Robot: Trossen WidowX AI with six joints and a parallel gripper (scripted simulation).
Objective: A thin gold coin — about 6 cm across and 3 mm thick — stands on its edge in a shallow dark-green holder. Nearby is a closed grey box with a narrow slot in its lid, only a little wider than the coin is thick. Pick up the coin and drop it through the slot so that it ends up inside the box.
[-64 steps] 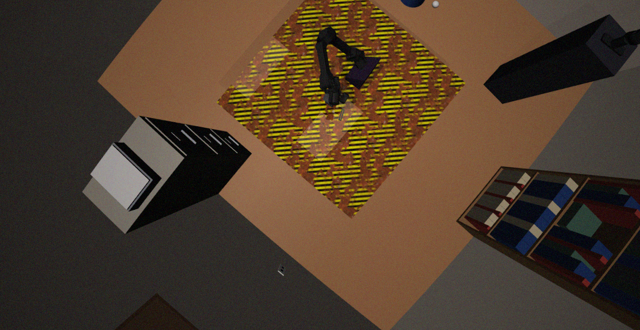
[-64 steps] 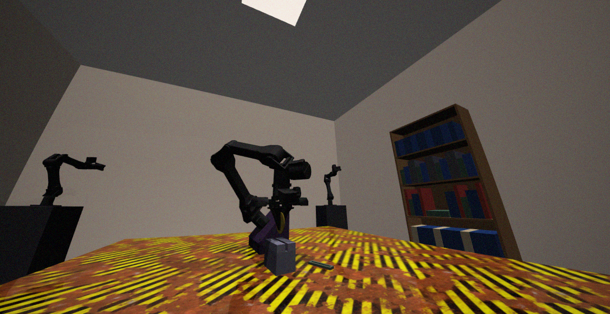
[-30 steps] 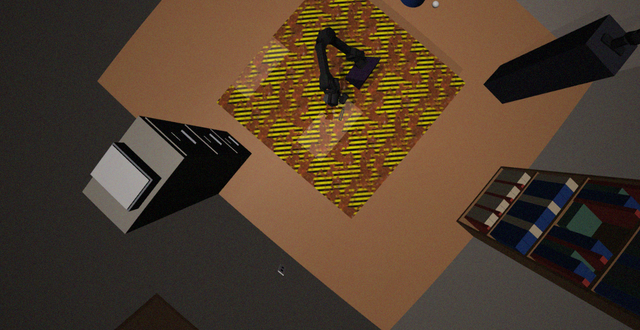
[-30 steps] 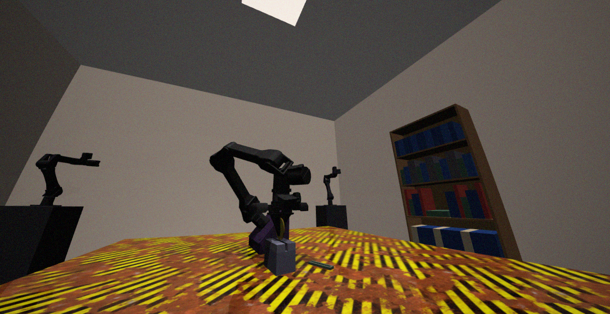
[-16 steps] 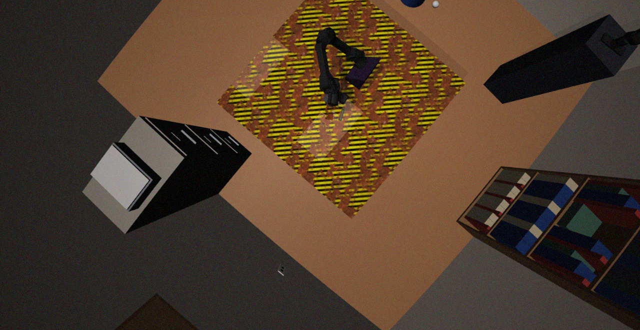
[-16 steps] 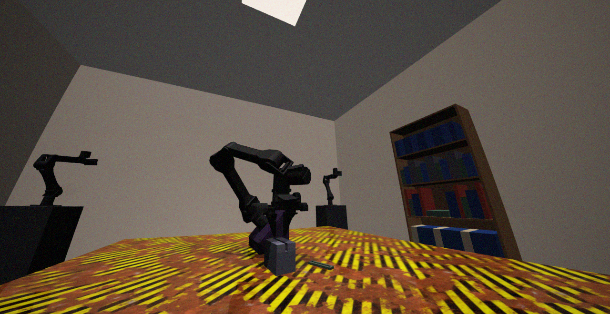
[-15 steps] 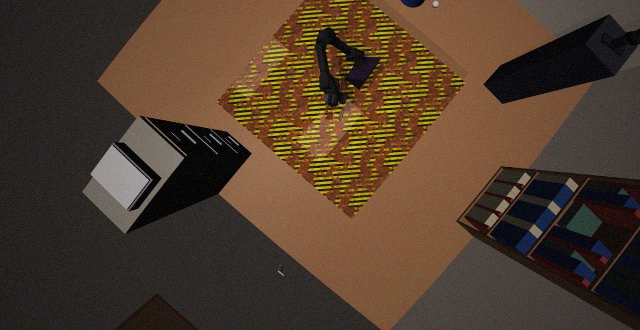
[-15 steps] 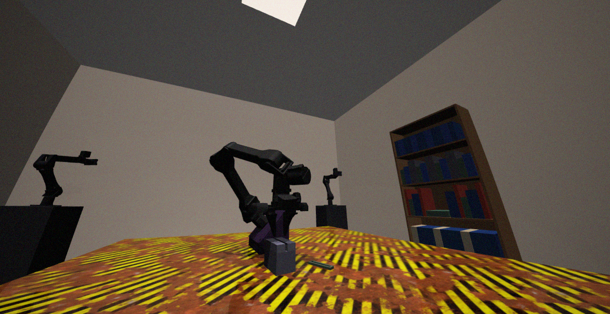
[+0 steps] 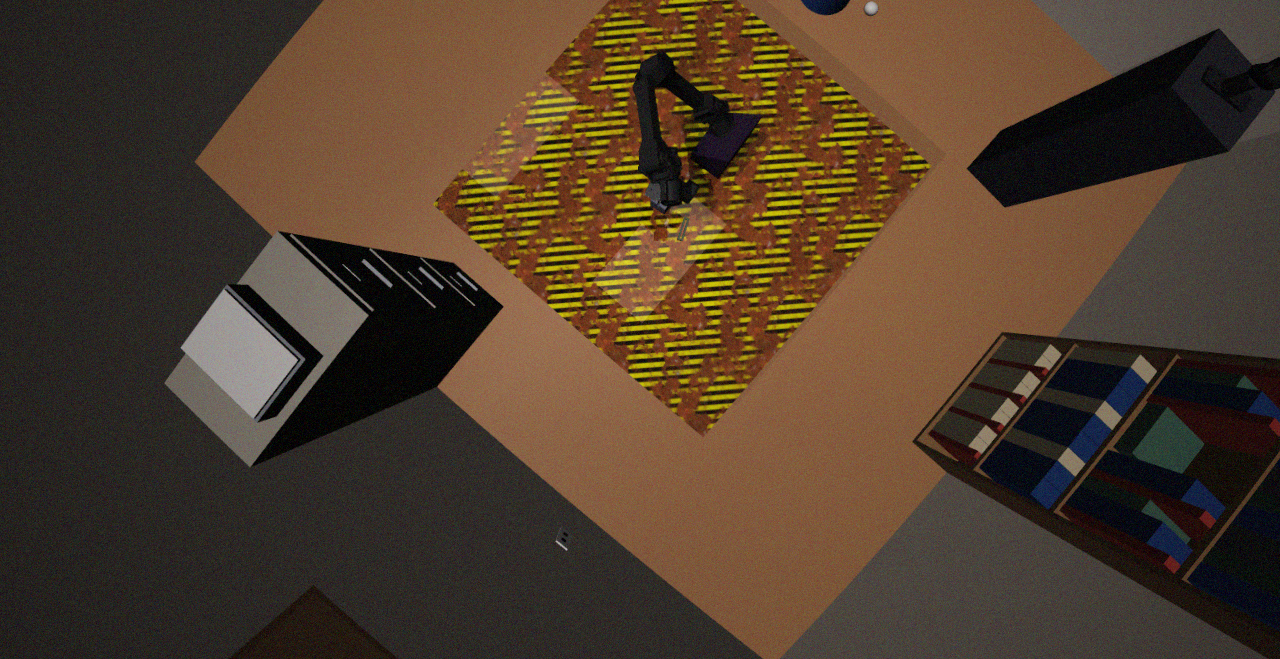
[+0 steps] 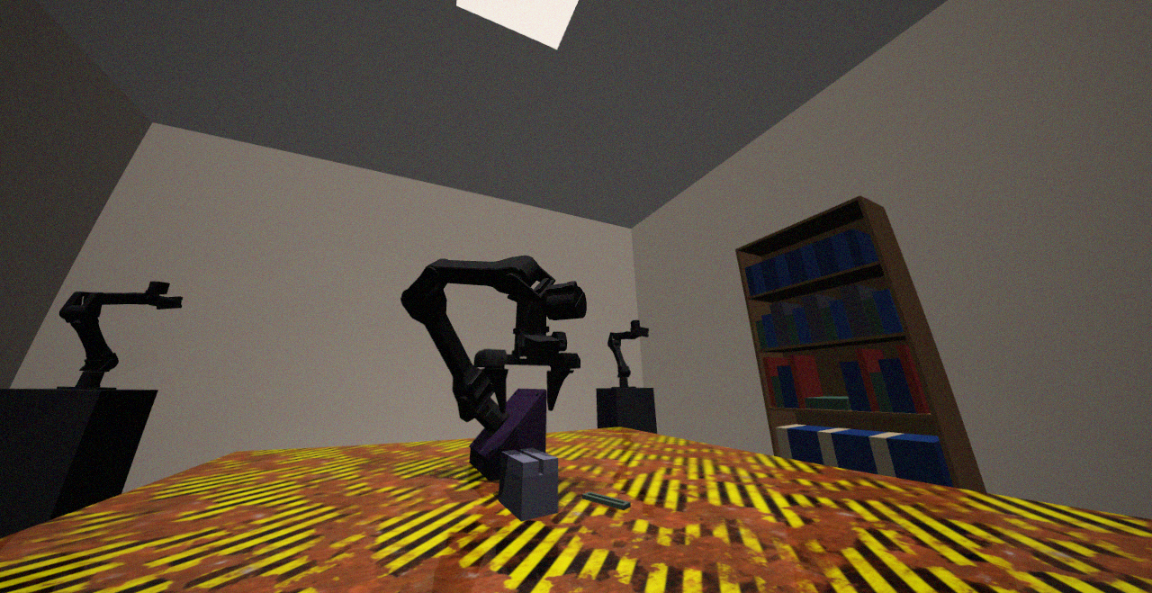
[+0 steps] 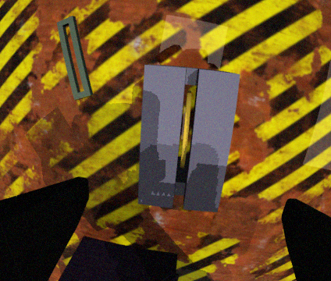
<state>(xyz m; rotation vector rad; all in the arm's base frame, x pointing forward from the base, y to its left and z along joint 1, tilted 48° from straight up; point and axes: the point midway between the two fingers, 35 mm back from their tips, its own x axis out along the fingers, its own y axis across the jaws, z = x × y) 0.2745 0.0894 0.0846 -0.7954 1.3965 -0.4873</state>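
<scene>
The counter (image 11: 290, 16) lay striped below the pincer (image 11: 186, 245), and the box (image 11: 161, 125) sat straight under it, just ahead of the fingers, which stood spread wide with nothing between them. The holder (image 11: 74, 58) lay flat ahead and to the pincer's left, well apart from the box, its channel bare. The coin (image 11: 186, 125) showed as a thin gold sliver inside the slot (image 11: 189, 78), directly below the gap between the fingers.

The step in hand looked like the release and the getaway. Done well, it called for the pincer to stay spread and to rise straight up, with no sideways drift that might clip the lid or nudge the box. A pause above the slot would let the coin settle before anything else moved.

Whether the coin had dropped fully inside or hung caught in the slot could not be told; only its edge was visible. In the exterior view the box (image 10: 529, 480) showed no gold at all, and the slot was a mere notch in its top. From the top view the arm covered the box, and the holder (image 9: 682, 227) was a small streak. The fingers behind their tips were cut off at the wrist picture's lower edge.
</scene>
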